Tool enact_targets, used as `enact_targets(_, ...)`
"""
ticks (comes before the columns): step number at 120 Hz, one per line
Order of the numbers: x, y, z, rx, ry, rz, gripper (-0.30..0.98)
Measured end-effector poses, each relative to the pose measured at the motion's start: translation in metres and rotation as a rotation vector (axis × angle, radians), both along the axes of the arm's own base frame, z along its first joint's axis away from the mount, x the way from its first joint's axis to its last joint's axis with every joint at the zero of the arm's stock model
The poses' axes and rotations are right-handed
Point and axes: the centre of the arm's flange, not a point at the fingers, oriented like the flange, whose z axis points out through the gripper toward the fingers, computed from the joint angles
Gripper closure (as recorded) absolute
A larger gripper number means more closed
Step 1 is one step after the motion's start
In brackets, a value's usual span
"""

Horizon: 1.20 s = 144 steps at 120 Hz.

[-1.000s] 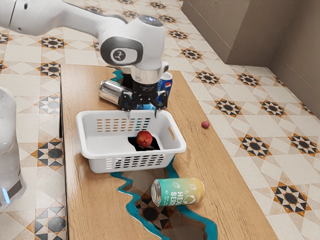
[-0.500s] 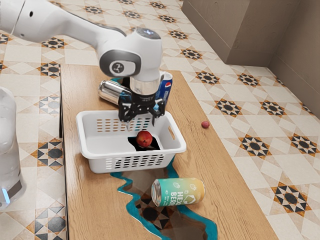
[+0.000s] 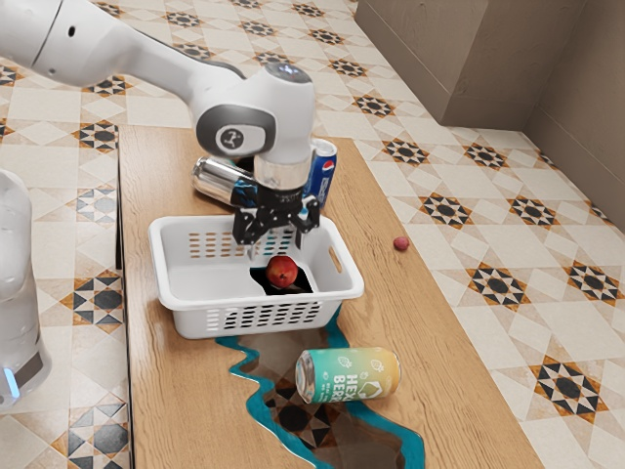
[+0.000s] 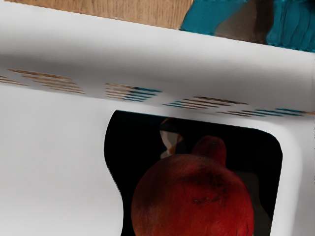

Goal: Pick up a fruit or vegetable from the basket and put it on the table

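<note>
Inside the basket point(image 3: 220, 278) lay the red fruit point(image 3: 282, 272), probably firm, weighty and a little slippery, best grasped around its widest part. Over the basket, our gripper point(image 3: 277, 250) hung with jaws wide apart, holding nothing.

A Franka arm point(image 3: 161, 68) is finished in glossy white, its rounded casings divided by thin dark seams and marked by a small, dark, screw-like dot point(image 3: 71, 31). Near the wrist, a white oval cap point(image 3: 256, 137) is ringed in dark grey and stamped with a round, dark emblem point(image 3: 231, 138). The rounded housing point(image 3: 293, 106) is topped by a grey disc point(image 3: 284, 71) touched with blue. Below, a silvery metallic collar point(image 3: 280, 174) is joined to the angular black gripper point(image 3: 277, 246), built with two slender fingers point(image 3: 299, 236). At the exterior view's left, a white curved section point(image 3: 12, 254) is trimmed with a dark grey panel point(image 3: 31, 368) and a bright blue strip point(image 3: 12, 382).
</note>
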Motion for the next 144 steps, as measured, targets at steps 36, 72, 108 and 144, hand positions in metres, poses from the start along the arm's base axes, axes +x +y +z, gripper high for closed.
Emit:
enact_targets(36,0.002,0.001,-0.008,-0.004,0.008,0.017,0.0)
enact_targets(72,0.016,-0.002,-0.01,-0.009,0.005,0.021,0.0)
enact_targets(108,0.025,0.0,-0.02,-0.012,0.005,0.031,0.0)
enact_targets(144,0.028,0.001,-0.039,-0.014,0.031,0.036,0.0)
